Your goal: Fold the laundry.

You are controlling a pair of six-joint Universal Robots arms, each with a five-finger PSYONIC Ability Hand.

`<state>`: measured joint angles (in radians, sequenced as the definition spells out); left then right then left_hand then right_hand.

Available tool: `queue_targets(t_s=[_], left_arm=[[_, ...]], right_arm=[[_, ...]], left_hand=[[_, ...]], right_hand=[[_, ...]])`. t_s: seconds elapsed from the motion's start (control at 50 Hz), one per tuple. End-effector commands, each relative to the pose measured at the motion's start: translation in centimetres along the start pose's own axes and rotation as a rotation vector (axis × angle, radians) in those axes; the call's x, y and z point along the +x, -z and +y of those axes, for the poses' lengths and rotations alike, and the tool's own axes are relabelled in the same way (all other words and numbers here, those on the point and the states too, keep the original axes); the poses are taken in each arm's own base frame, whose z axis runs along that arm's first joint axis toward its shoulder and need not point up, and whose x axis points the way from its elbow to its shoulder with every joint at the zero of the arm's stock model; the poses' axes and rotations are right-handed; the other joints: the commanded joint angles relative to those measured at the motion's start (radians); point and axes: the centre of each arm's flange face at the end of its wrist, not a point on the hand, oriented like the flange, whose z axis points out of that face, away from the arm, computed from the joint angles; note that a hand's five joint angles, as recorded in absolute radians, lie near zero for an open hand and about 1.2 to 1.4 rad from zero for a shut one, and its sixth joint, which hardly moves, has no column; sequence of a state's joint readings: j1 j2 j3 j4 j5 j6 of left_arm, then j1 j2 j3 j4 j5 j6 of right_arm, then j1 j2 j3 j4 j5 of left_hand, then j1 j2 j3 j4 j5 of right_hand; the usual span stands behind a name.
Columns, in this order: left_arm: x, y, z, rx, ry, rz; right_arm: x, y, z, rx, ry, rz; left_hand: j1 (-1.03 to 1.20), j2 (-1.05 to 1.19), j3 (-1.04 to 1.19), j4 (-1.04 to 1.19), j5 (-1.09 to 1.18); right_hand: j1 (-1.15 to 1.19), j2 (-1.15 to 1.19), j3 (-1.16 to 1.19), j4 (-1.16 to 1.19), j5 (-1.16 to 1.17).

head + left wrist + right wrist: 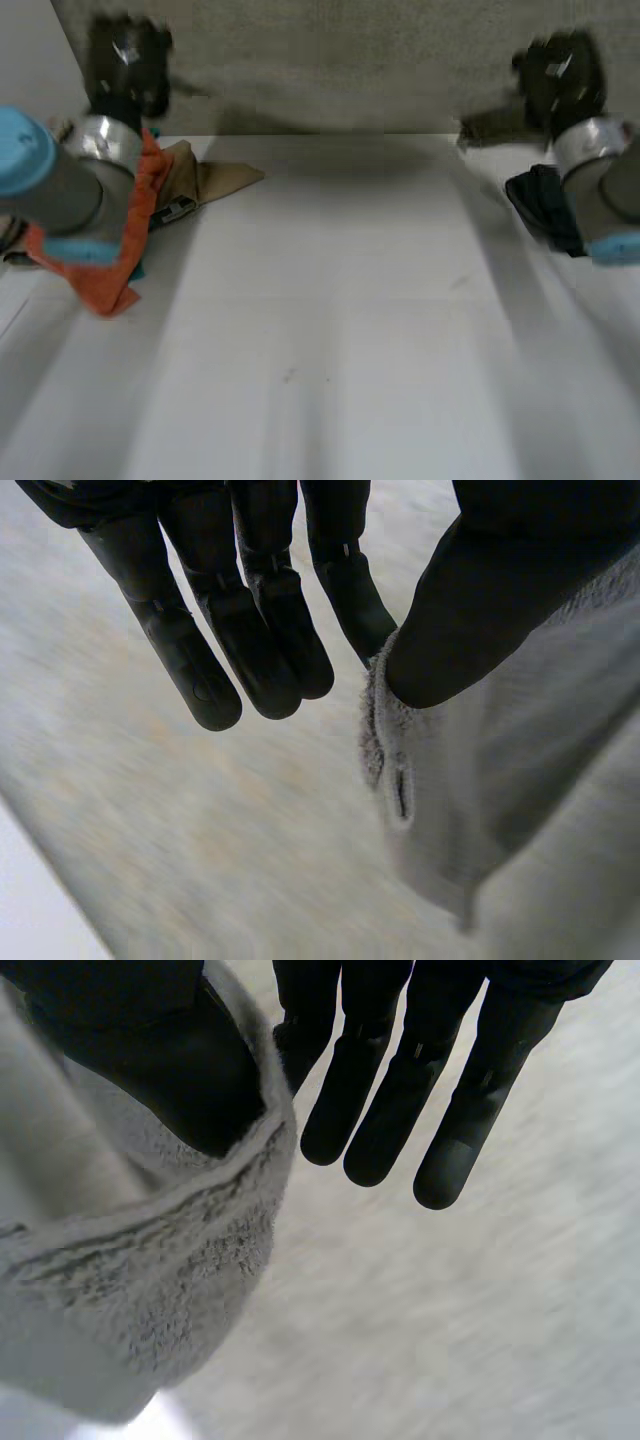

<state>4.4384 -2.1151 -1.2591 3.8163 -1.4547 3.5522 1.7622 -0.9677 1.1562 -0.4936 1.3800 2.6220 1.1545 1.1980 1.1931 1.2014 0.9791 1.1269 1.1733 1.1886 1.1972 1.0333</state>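
left pile: orange cloth (135, 235) and tan cloth (215, 178) crumpled together at the far left of the bench (330, 330), partly under the left arm. Not folded.
left robot hand: left robot hand (128, 65) is raised at the far left. Fingers straight, thumb clamped down on a hemmed edge of the grey cloth (350, 60), so it has a pinch hold there.
grey cloth: hangs spread between the two hands across the far side. Lower edge sits about level with the bench's far edge; can't tell if it touches.
right robot hand: right robot hand (560, 75) is raised at the far right, mirroring the left. Fingers straight, thumb pressed onto the cloth's fleecy edge, holding it.
dark cloth: dark cloth (545, 205) at the right of the bench, just beside the right arm and partly hidden by it. Possibly already folded; too hidden to call.
progress: early, by my read. The grey cloth is held open with no fold in it. Left to do: lay it flat, fold it, then deal with the left pile.
room: the bench's middle and near side are bare, plenty to lay the cloth down.
edges: the pile and the dark cloth flank the far corners. I'd keep the cloth centred and bring it nearward so its side edges don't land on either.
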Motion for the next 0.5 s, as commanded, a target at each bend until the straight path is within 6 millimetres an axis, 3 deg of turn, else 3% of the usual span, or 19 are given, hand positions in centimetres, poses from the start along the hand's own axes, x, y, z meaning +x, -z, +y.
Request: queue_targets(t_s=[0.02,0.1,0.12,0.18,0.26,0.36,0.42,0.5], left_arm=[[3.6,5.6,5.1,-0.236,0.002,0.152],[4.6,9.3,6.1,-0.412,-0.055,0.256],[4.5,10.6,5.7,-0.472,-0.081,0.290],[3.5,12.6,4.3,-0.559,-0.130,0.333],[2.3,16.7,1.9,-0.719,-0.209,0.403],[0.9,23.3,-2.3,-0.947,-0.272,0.560],[0.8,25.0,-3.6,-0.980,-0.284,0.628],[1.2,24.8,-4.1,-0.916,-0.282,0.645]], right_arm=[[-4.2,3.1,5.8,-0.220,-0.035,-0.148],[-5.0,5.5,6.5,-0.369,-0.036,-0.227],[-5.3,6.9,6.5,-0.446,-0.035,-0.279],[-5.1,8.9,5.3,-0.544,-0.024,-0.354],[-3.4,14.2,2.3,-0.747,0.031,-0.516],[-1.1,19.2,-0.2,-0.845,0.193,-0.665],[-0.1,20.6,-0.8,-0.827,0.283,-0.689],[0.3,20.1,-0.2,-0.806,0.280,-0.622]], left_hand=[[0.242,0.198,0.203,0.195,0.243],[0.242,0.198,0.203,0.195,0.243],[0.242,0.198,0.203,0.195,0.243],[0.242,0.198,0.203,0.195,0.243],[0.242,0.198,0.203,0.195,0.243],[0.242,0.198,0.203,0.195,0.243],[0.242,0.198,0.203,0.195,0.243],[0.242,0.198,0.203,0.195,0.243]], right_hand=[[0.269,0.223,0.208,0.199,0.188],[0.269,0.223,0.208,0.199,0.188],[0.269,0.223,0.208,0.199,0.188],[0.269,0.223,0.208,0.199,0.188],[0.269,0.223,0.208,0.199,0.188],[0.269,0.223,0.208,0.199,0.188],[0.269,0.223,0.208,0.199,0.188],[0.269,0.223,0.208,0.199,0.188]])
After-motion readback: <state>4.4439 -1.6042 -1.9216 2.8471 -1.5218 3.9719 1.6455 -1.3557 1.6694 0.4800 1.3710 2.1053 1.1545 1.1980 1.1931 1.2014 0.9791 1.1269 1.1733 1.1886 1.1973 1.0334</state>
